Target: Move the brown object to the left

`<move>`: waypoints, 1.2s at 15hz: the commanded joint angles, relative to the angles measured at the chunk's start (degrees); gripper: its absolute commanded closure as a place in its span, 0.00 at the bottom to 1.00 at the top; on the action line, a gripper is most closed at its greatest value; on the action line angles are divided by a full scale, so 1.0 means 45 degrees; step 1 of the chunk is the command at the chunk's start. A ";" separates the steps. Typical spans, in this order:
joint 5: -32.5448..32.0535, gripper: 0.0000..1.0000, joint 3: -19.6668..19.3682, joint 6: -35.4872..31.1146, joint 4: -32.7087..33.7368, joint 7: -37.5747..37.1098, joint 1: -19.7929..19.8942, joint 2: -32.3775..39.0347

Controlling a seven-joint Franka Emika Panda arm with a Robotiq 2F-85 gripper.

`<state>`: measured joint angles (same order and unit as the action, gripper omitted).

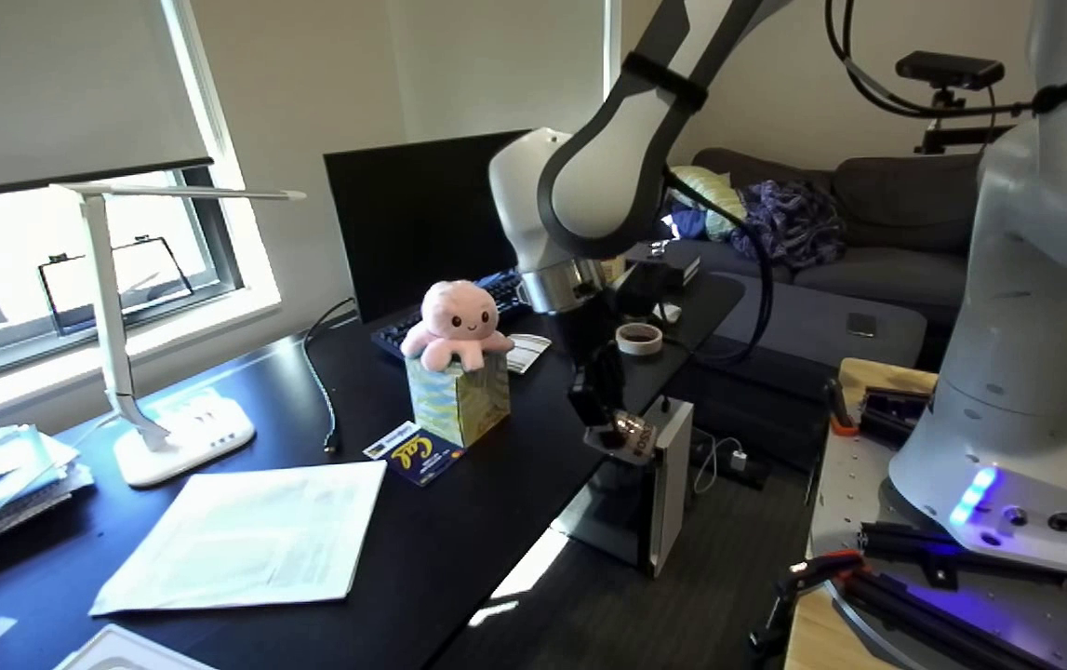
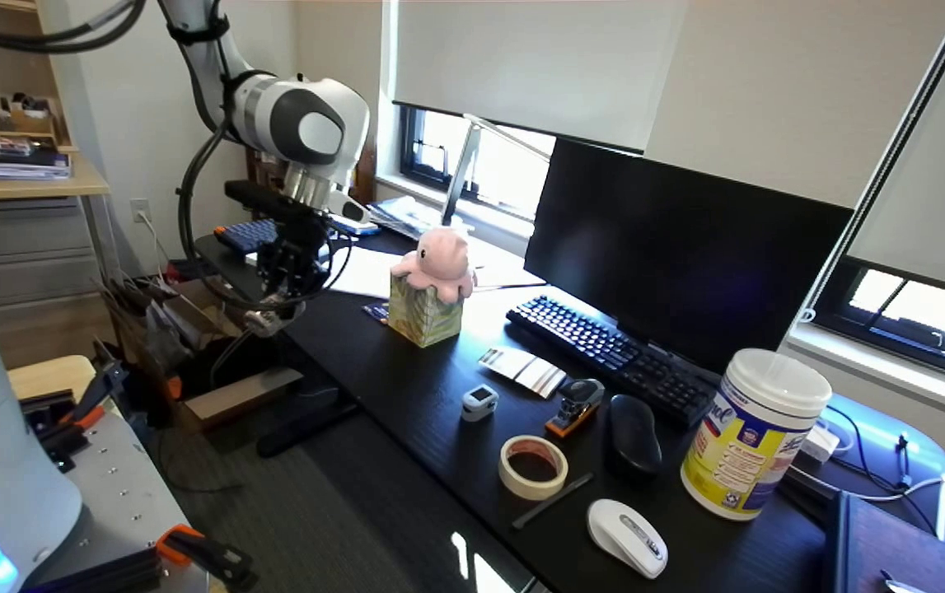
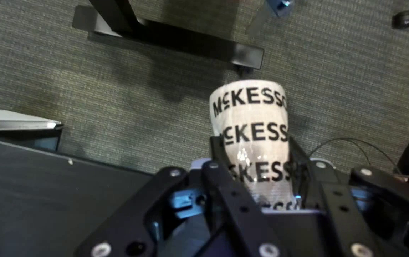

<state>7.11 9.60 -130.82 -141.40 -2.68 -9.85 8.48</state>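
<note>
The brown object is a tan wrapped roll with black McKesson lettering (image 3: pixel 257 117). It also shows in both exterior views, small and shiny (image 1: pixel 633 437) and partly hidden by the gripper (image 2: pixel 268 319). My gripper (image 3: pixel 254 148) is shut on the roll, with a finger on each side of it. The roll's far end sticks out past the fingertips. In the wrist view, carpet lies beneath the roll and the desk edge is at the lower left. In both exterior views, the gripper (image 1: pixel 603 419) (image 2: pixel 274 288) is at the desk's front edge.
The black desk (image 1: pixel 496 521) carries a pink octopus plush (image 1: pixel 459 326) on a tissue box (image 1: pixel 460 400), a blue Cal card (image 1: pixel 417 454), papers (image 1: pixel 254 540) and a white lamp (image 1: pixel 184 437). A tape roll (image 2: pixel 533 468), mice and a wipes tub (image 2: pixel 756 436) stand farther along.
</note>
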 commanded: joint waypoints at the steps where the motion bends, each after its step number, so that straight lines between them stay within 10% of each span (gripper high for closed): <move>1: -0.0066 0.83 0.0174 0.0034 0.0505 -0.0417 -0.0242 0.0155; 2: -0.0077 0.58 0.0261 0.0065 0.0839 -0.0578 -0.0416 0.0272; 6: -0.0079 0.58 0.0152 0.0064 0.0678 -0.0549 -0.0308 0.0312; 7: -0.0079 0.83 0.0146 0.0064 0.0665 -0.0549 -0.0299 0.0311; 18: -0.0788 0.83 -0.0061 0.0976 0.7470 -0.1774 -0.1111 0.4357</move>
<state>5.72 10.21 -128.20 -116.54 -7.05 -13.46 21.38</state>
